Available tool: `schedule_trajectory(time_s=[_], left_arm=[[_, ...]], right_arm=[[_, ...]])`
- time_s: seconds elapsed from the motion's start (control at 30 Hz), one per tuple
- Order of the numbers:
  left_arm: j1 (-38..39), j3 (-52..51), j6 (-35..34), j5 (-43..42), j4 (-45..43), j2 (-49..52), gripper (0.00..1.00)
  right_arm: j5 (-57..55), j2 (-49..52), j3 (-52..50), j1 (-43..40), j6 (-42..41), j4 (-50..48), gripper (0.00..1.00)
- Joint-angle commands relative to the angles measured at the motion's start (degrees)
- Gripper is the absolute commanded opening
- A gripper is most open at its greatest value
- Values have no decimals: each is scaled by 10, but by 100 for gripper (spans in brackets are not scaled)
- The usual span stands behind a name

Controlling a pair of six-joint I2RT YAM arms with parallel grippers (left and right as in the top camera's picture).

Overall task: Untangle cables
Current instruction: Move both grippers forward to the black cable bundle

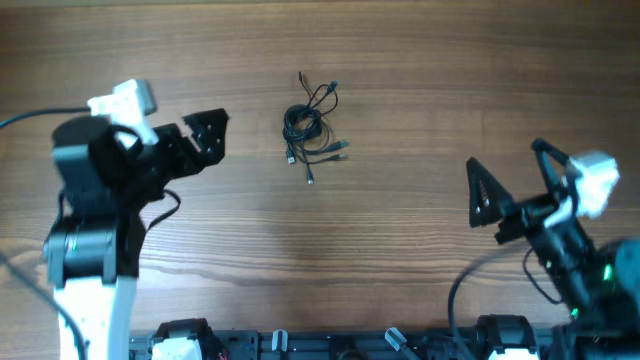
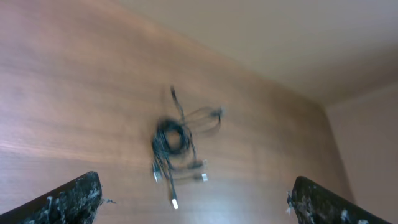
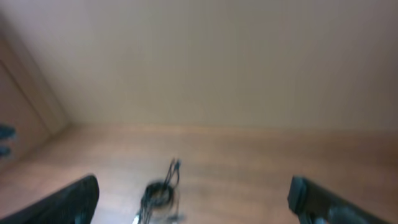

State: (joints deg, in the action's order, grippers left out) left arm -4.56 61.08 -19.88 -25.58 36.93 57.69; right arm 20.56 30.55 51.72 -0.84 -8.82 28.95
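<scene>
Small tangled bundle of thin black flexible cables with metal-tipped plugs (image 1: pixel 312 125), loosely coiled on the brown wood-grain tabletop (image 1: pixel 450 60), near the black two-finger left gripper (image 1: pixel 212 135), jaws spread wide, well apart from the black right gripper (image 1: pixel 503 155), likewise spread

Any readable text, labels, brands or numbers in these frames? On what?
None can be read in any view.
cables: no tag or print shows; the plugs are too small to tell.
left gripper and right gripper: black fingers and white housings, no legible marking.
table: bare wood grain, no sticker or sign.
green light on the right arm: an indicator only, no characters.
Both wrist views are too blurred to show fine print.
</scene>
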Motion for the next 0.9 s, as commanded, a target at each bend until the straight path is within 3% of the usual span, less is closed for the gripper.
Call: schedule_trajectory(time_s=[0.0, 0.07, 0.1, 0.13, 0.17, 0.27, 0.3, 0.33, 0.37, 0.4, 0.43, 0.5, 0.53, 0.73, 0.83, 0.87], left_arm=[[-2, 9, -3, -116, 6, 69, 100], [0, 8, -3, -124, 19, 100, 98], [0, 8, -3, -131, 20, 117, 74], [0, 8, -3, -136, 22, 132, 30], [0, 8, -4, -136, 27, 146, 4], [4, 8, -5, -136, 44, 185, 4], [10, 8, -5, -133, 42, 198, 4], [17, 8, -5, -124, 37, 209, 7], [24, 8, -5, -106, 33, 219, 15], [33, 8, -13, -73, 29, 232, 24], [43, 8, -32, -43, 27, 243, 29], [63, 8, -54, -4, 9, 265, 52], [74, 8, -63, 11, -10, 277, 59], [148, 8, -109, 146, -167, 355, 52], [186, 8, -108, 181, -247, 411, 40], [195, 8, -108, 190, -265, 428, 40]], right_arm=[[6, 112, 93, 2, -2, 107, 100], [6, 176, 122, 2, -3, 166, 100], [12, 201, 126, 2, -7, 181, 100], [38, 231, 127, 2, -21, 189, 100], [62, 256, 127, 2, -47, 189, 100], [148, 326, 127, 2, -102, 191, 100], [171, 349, 125, 2, -97, 196, 96], [191, 370, 123, 2, -99, 196, 83], [202, 389, 123, 2, -98, 196, 39], [207, 405, 123, 3, -98, 199, 7], [207, 421, 123, 3, -97, 205, 4], [207, 442, 123, 3, -91, 221, 4], [207, 452, 123, 4, -91, 228, 4], [206, 459, 118, 45, -92, 232, 33], [183, 460, 115, 76, -94, 233, 40], [176, 460, 115, 85, -94, 233, 41]])
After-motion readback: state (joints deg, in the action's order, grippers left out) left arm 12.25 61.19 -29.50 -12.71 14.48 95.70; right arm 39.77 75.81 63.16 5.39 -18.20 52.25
